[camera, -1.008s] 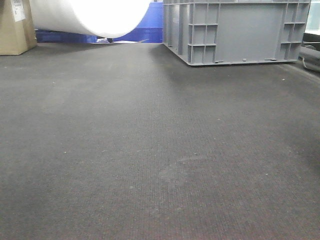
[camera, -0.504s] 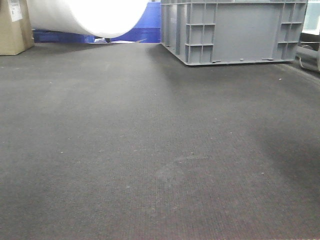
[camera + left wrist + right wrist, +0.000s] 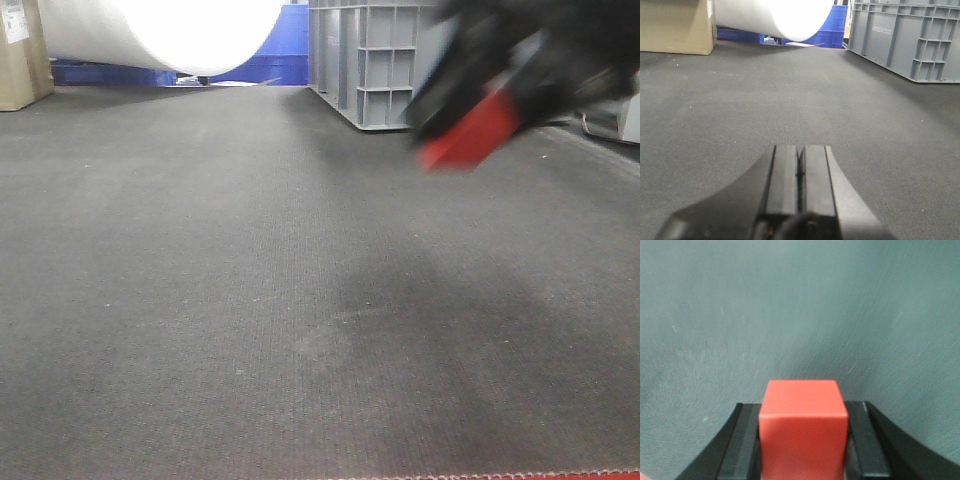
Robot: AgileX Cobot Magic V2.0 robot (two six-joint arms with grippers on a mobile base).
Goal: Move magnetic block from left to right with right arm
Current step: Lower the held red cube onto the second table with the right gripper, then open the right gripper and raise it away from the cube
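Observation:
The magnetic block (image 3: pixel 803 432), a small red cube, sits clamped between the two black fingers of my right gripper (image 3: pixel 803 440). In the front-facing view the same block (image 3: pixel 472 132) shows blurred at the upper right, held above the dark mat by the black right gripper (image 3: pixel 478 118). My left gripper (image 3: pixel 800 172) rests low over the mat, its two flat fingers pressed together with nothing between them.
A grey plastic crate (image 3: pixel 368 62) stands at the back right on the dark mat (image 3: pixel 250 300). A large white roll (image 3: pixel 170 30) and a cardboard box (image 3: pixel 18 55) lie at the back left. Blue bins (image 3: pixel 270 55) sit behind them.
My right gripper with the red block has come into the front-facing view at the upper right. The camera view has drifted, so the crate now sits further left.

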